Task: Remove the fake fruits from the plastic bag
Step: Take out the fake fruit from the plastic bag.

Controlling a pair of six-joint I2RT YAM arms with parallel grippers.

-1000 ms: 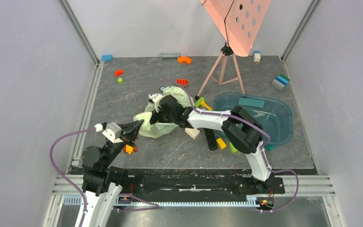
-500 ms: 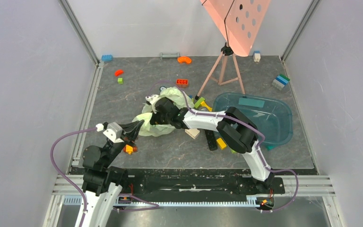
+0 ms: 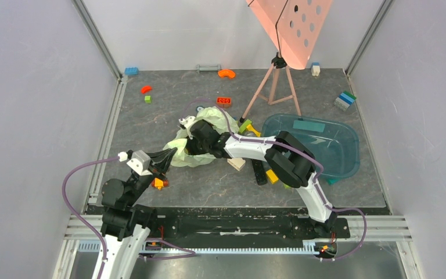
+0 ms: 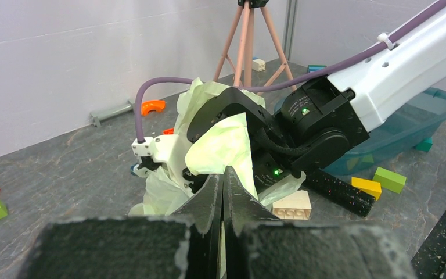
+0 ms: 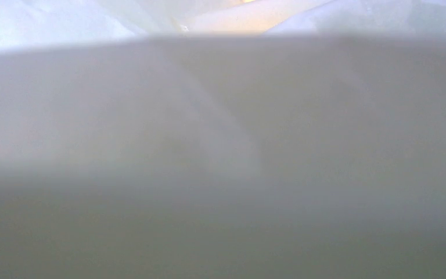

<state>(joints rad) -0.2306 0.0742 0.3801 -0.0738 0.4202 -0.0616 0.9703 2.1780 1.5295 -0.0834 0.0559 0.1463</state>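
Observation:
The pale-green plastic bag point(image 3: 181, 158) lies crumpled at the table's middle; it also shows in the left wrist view point(image 4: 223, 142). My left gripper point(image 3: 171, 154) is shut on a fold of the bag's near edge point(image 4: 222, 174) and holds it up. My right arm's wrist point(image 3: 205, 139) is pushed into the bag from the right, and its fingers are buried in the plastic. The right wrist view shows only blurred bag film point(image 5: 220, 145), with a faint yellow-orange glow at the top. No fake fruit shows clearly.
A teal tray point(image 3: 348, 145) sits to the right and a tripod point(image 3: 273, 87) stands behind. Bricks lie by the right arm: a wooden one point(image 3: 237, 164), a long black one point(image 3: 258, 171) and a yellow one point(image 3: 272, 176). A small orange piece point(image 3: 158, 183) lies near my left arm.
My right arm has moved a little left and deeper into the bag. My left gripper has kept its hold on the bag's edge.

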